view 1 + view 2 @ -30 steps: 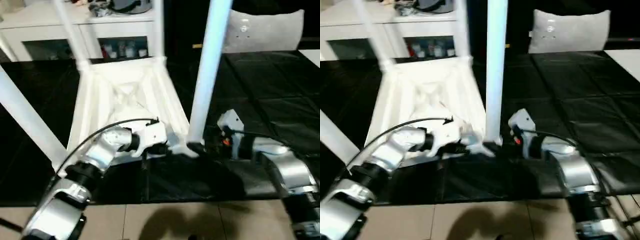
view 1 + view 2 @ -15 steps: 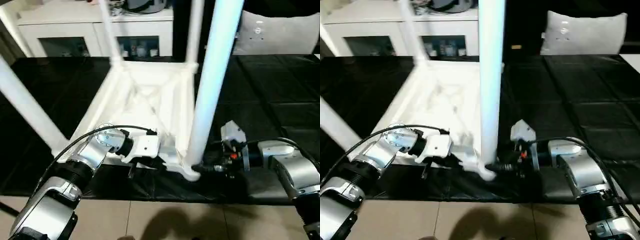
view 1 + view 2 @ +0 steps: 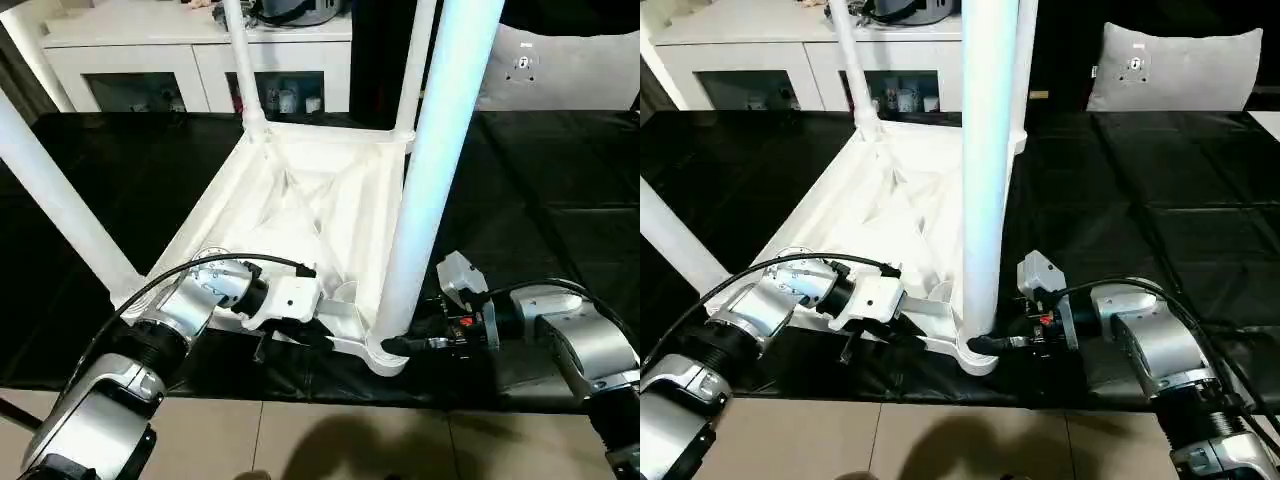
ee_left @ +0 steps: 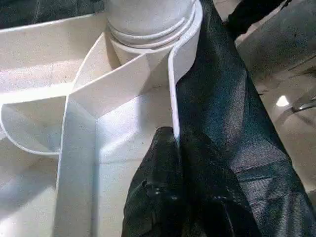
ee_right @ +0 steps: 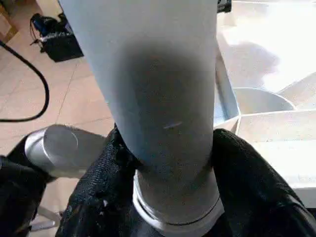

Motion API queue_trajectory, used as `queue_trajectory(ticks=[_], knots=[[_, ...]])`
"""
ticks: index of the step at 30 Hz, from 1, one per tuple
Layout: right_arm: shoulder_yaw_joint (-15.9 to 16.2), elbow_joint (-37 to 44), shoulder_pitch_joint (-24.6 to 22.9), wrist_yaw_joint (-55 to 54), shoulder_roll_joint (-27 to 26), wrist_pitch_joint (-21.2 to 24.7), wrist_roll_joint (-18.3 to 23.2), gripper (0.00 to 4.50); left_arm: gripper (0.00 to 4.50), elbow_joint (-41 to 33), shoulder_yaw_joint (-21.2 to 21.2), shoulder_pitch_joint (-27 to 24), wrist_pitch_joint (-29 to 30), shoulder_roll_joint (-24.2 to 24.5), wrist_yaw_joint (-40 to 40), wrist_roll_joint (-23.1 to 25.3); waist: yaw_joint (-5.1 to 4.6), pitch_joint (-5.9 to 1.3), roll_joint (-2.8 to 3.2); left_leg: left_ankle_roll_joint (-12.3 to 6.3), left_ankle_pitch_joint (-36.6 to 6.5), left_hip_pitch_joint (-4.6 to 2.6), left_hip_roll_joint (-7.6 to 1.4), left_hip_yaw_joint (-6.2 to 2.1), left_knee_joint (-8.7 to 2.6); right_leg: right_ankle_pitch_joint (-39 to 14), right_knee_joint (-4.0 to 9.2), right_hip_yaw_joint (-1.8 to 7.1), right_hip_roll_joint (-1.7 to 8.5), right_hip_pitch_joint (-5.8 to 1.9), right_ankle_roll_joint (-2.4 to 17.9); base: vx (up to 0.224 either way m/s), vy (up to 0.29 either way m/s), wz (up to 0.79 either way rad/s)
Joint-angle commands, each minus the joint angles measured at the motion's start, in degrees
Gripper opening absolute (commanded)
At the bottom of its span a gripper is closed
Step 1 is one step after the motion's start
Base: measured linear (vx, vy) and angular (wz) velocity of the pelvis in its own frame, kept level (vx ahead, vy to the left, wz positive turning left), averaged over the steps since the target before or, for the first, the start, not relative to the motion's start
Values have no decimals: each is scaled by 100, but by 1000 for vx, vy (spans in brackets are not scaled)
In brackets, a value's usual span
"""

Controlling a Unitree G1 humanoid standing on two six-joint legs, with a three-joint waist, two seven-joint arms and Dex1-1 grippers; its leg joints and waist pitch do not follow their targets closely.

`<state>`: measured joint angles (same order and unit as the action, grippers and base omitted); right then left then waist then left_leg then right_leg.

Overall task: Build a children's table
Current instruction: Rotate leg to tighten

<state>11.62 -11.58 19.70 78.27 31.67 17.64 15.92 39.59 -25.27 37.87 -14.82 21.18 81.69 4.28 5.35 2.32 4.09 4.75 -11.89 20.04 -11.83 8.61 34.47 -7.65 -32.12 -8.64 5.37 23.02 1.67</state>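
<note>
The children's table [image 3: 300, 200] lies upside down on the black mat, ribbed underside up, its white legs standing up from the corner sockets. The nearest leg [image 3: 430, 180] rises at the near right corner. My right gripper [image 3: 395, 345] is at that leg's base, and a black finger [image 5: 106, 173] presses on each side of the tube [image 5: 163, 98]. My left gripper [image 3: 318, 335] is shut on the table top's near rim just left of that corner. In the left wrist view its fingers [image 4: 168, 168] pinch the thin rim wall [image 4: 173, 89] below the socket [image 4: 148, 19].
A white cabinet [image 3: 150, 50] stands behind the mat and a grey cushion [image 3: 560, 70] sits at the back right. The black mat [image 3: 560, 200] spreads out to the right of the table. Tan floor [image 3: 350, 440] runs along the near edge, with a cable [image 5: 34, 79] on it.
The head camera has shifted and tilted. My right gripper's fingers have closed in around the base of the near leg. The left gripper has kept its hold on the rim.
</note>
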Motion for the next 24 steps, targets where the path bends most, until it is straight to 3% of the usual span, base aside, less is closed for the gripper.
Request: queue_trajectory(ticks=[1, 2, 4, 6, 8, 9, 10, 11, 12, 13, 14, 15, 16, 17, 18, 19, 20, 21, 22, 23, 24], knots=[[-118, 179, -29, -172, -108, 155, 207, 200, 0, -130, -164, -21, 180, -24, 106, 126, -24, -406, -128, -560, -730, 46, -119, 56, -375, -2156, 363, 297, 312, -380, 638, 0, 0, 0], [-183, 224, -22, -810, -338, 354, 46, 199, 0, -163, -77, 5, 758, -139, -218, 162, -35, -401, -123, -543, -764, 43, -108, 59, -373, -2240, 377, 292, 311, -377, 611, 0, 0, 0], [-218, 218, 0, -1138, -473, 440, -35, 199, 0, -180, -35, 17, 999, -200, -390, 174, -79, -373, -111, -440, -847, 29, -105, 58, -392, -2459, 412, 279, 298, -369, 541, 0, 0, 0], [-275, 192, 46, -1614, -690, 510, -149, 199, 0, -209, 25, 30, 1265, -299, -602, 160, -126, -344, -125, -338, -1020, 12, -39, 62, -379, -2918, 496, 216, 289, -359, 358, 0, 0, 0], [-401, 29, 196, -2669, -1167, 742, -421, 198, 0, -315, 155, 23, 1793, -530, -1045, 119, -275, -319, -112, -263, -1262, 6, 7, 54, -354, -3317, 584, 151, 268, -337, 151, 0, 0, 0], [-401, 29, 196, -2669, -1167, 742, -421, 198, 0, -315, 155, 23, 1793, -530, -1045, 119, -322, -314, -108, -240, -1307, 17, 11, 43, -352, -3353, 589, 132, 261, -343, 123, 0, 0, 0], [-459, -100, 297, -3280, -1476, 904, -568, 198, 0, -344, 218, 40, 2074, -700, -1396, 159, -433, -300, -117, -214, -1505, 58, 33, 10, -338, -3547, 630, 56, 257, -367, -19, 0, 0, 0], [-459, -100, 297, -3280, -1476, 904, -568, 197, 0, -344, 218, 40, 2074, -700, -1396, 159, -491, -291, -88, -183, -1605, 52, 29, -1, -330, -3614, 643, 28, 248, -361, -73, 0, 0, 0], [-503, -316, 434, -3969, -1838, 1024, -754, 196, 0, -325, 268, 76, 2332, -916, -1850, 256, -609, -286, -93, -184, -1869, -8, 33, -19, -297, -3789, 745, -51, 244, -314, -198, 0, 0, 0], [-503, -316, 434, -3969, -1838, 1024, -754, 196, 0, -325, 268, 76, 2332, -916, -1850, 256, -722, -287, -19, -187, -2077, -62, 19, -47, -280, -3755, 796, -143, 262, -325, -194, 0, 0, 0], [-541, -471, 543, -4467, -2069, 1170, -886, 196, 0, -347, 282, 99, 2514, -1058, -2147, 361, -848, -264, -19, -225, -2350, -7, -61, -118, -344, -3607, 799, -227, 251, -415, -265, 0, 0, 0], [-553, -546, 586, -4611, -2136, 1180, -925, 196, 0, -340, 283, 109, 2539, -1100, -2237, 391, -883, -246, 11, -226, -2577, -19, -115, -152, -387, -3558, 810, -251, 243, -440, -307, 0, 0, 0], [-585, -748, 702, -5012, -2322, 1199, -1032, 196, 0, -331, 289, 138, 2632, -1223, -2491, 477, -938, -231, 54, -225, -3090, -50, -272, -237, -508, -3221, 672, -195, 261, -493, -229, 0, 0, 0], [-610, -931, 779, -5178, -2457, 969, -1035, 196, 0, -332, 347, 177, 2745, -1388, -2744, 479, -947, -188, 98, -128, -3722, 43, -454, -349, -723, -2739, 279, -46, 271, -638, -99, 0, 0, 0], [-625, -950, 784, -5167, -2476, 924, -1005, 196, 0, -327, 359, 186, 2752, -1414, -2787, 478, -941, -166, 25, -24, -4144, 23, -518, -373, -840, -2273, 34, 186, 304, -611, 78, 0, 0, 0], [-669, -968, 786, -5151, -2522, 864, -950, 196, 0, -335, 384, 197, 2783, -1459, -2871, 487, -941, -166, 25, -24, -4144, 23, -518, -373, -840, -2273, 34, 186, 304, -611, 78, 0, 0, 0], [-695, -968, 785, -5142, -2553, 808, -929, 250, 0, -339, 397, 207, 2802, -1492, -2942, 509, -964, -137, -262, 9, -3227, -526, 238, 6, -85, -4778, 990, -136, 267, 75, -341, 0, 0, 0], [-698, -926, 763, -5067, -2541, 793, -911, 264, 0, -322, 372, 218, 2765, -1493, -2972, 556, -1022, -89, -304, -81, -2748, -675, 391, 88, 252, -5480, 1241, -427, 321, 250, -548, 0, 0, 0], [-671, -870, 737, -5022, -2510, 794, -955, 264, 0, -322, 348, 220, 2761, -1487, -2998, 595, -1116, -170, -156, -202, -2414, -274, 284, 32, 136, -5294, 1201, -661, 315, -212, -963, 55, 27, -19], [-659, -814, 700, -4952, -2457, 757, -975, 270, 0, -311, 339, 219, 2750, -1469, -3007, 610, -1149, -210, 23, -181, -2634, 77, -155, -253, -205, -4037, 712, -574, 439, -742, -926, 55, 27, -19], [-680, -761, 661, -4859, -2398, 691, -955, 281, 0, -311, 324, 212, 2706, -1430, -3000, 632, -887, -175, 122, -143, -3721, 317, -674, -626, -814, -1960, -521, 186, 413, -909, -253, 136, 73, -17]])
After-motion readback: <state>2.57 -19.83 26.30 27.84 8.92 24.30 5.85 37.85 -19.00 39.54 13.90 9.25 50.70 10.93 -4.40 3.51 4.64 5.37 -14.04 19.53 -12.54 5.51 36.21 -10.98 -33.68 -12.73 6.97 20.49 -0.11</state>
